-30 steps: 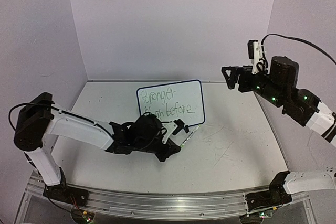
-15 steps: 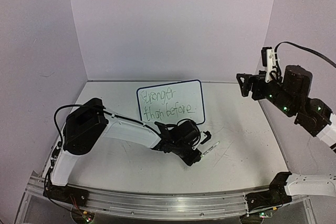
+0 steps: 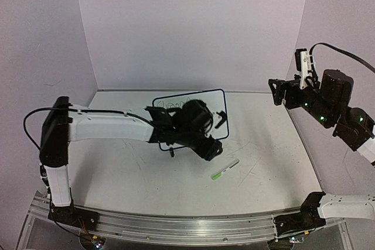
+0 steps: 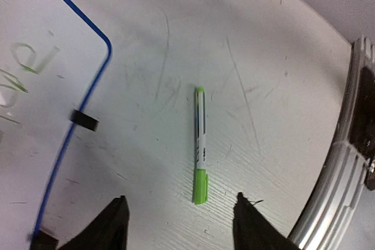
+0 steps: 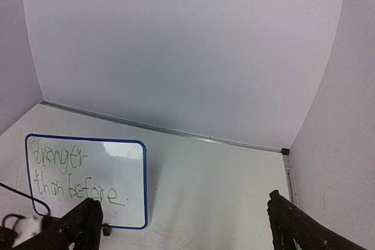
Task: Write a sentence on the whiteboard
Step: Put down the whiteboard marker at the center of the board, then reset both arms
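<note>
Green lettering in two lines, the sentence (image 5: 70, 191), runs across the whiteboard (image 5: 126, 165), which sits on the table (image 3: 263, 162) toward the back wall. The left claw (image 4: 180, 200) hangs above the table just off the board's corner, fingers spread wide with nothing between them. The pen (image 4: 200, 144) lies loose on the table beneath it, apart from the board. The right claw (image 5: 184, 221) is up high at the right side, fully spread and empty.

My worry is the left arm. Seen from overhead it reaches right across the board, so a low pull-back could drag its underside through the ink and smear it. It could also catch a clip foot (image 4: 85, 120) and shove the board askew. The pen, being round, might also roll toward the rail (image 4: 337, 162).
</note>
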Robot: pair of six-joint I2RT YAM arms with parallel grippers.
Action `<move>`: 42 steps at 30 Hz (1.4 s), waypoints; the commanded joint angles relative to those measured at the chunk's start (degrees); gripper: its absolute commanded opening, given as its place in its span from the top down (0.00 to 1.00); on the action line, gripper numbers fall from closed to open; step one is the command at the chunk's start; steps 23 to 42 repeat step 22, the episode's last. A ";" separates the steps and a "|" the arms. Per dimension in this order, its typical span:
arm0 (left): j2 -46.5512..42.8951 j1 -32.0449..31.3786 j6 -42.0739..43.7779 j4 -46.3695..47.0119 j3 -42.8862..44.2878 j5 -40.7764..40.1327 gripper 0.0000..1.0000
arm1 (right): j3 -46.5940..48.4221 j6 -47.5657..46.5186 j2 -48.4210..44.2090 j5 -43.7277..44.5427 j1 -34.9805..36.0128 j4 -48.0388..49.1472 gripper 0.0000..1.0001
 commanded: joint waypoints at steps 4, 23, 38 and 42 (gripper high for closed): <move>-25.34 10.27 2.48 -0.15 2.76 -11.19 0.05 | 10.29 -5.01 -2.72 3.24 0.28 0.10 0.02; -50.42 11.35 20.81 17.58 -7.08 -37.24 0.01 | 12.25 -3.14 -3.62 7.31 0.33 6.39 0.02; -50.42 11.35 20.81 17.58 -7.08 -37.24 0.01 | 12.25 -3.14 -3.62 7.31 0.33 6.39 0.02; -50.42 11.35 20.81 17.58 -7.08 -37.24 0.01 | 12.25 -3.14 -3.62 7.31 0.33 6.39 0.02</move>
